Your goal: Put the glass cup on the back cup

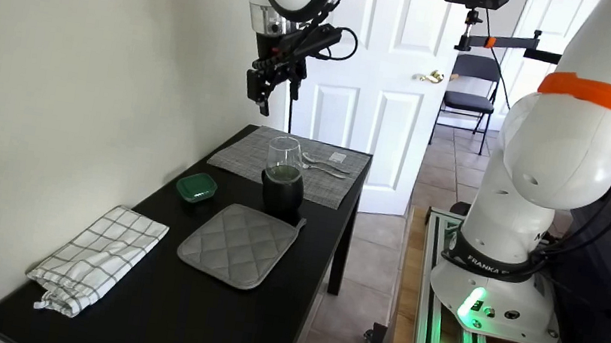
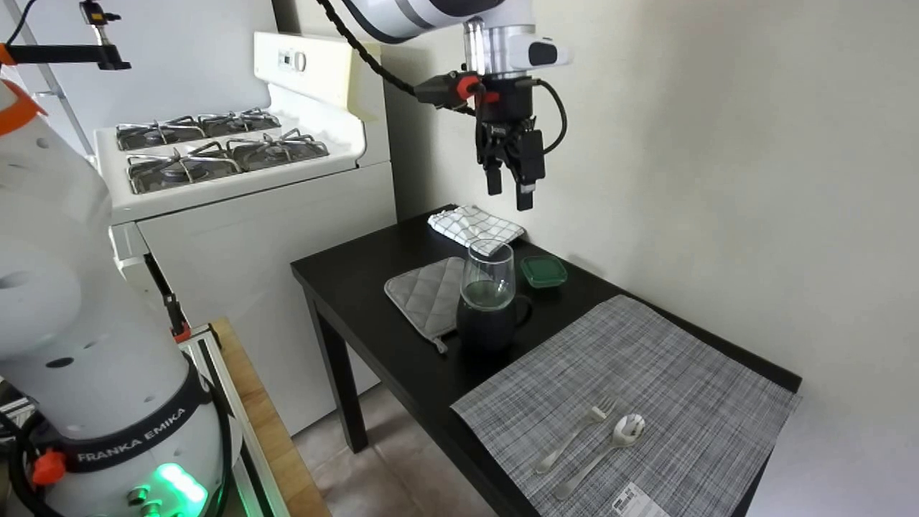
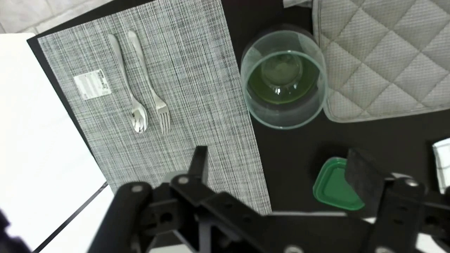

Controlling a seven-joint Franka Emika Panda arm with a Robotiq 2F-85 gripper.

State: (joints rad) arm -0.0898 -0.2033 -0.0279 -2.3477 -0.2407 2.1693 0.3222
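Note:
The clear glass cup (image 1: 284, 153) stands upright on the dark cup (image 1: 282, 195), its lower end inside or at the mouth of it. Both show in an exterior view, the glass (image 2: 490, 262) above the dark cup (image 2: 485, 327), which has a handle. A greenish tone shows at the glass's base. In the wrist view I look down into the glass (image 3: 283, 70), which hides most of the dark cup. My gripper (image 1: 275, 99) is open and empty, well above the table and apart from both cups; it also shows in an exterior view (image 2: 510, 195) and the wrist view (image 3: 277, 154).
A grey quilted pot holder (image 1: 241, 247) lies beside the dark cup. A green-lidded container (image 2: 543, 271) sits near the wall. A grey placemat (image 2: 675, 373) holds a fork, a spoon and a label. A checked cloth (image 1: 102, 253) lies along the wall edge of the black table.

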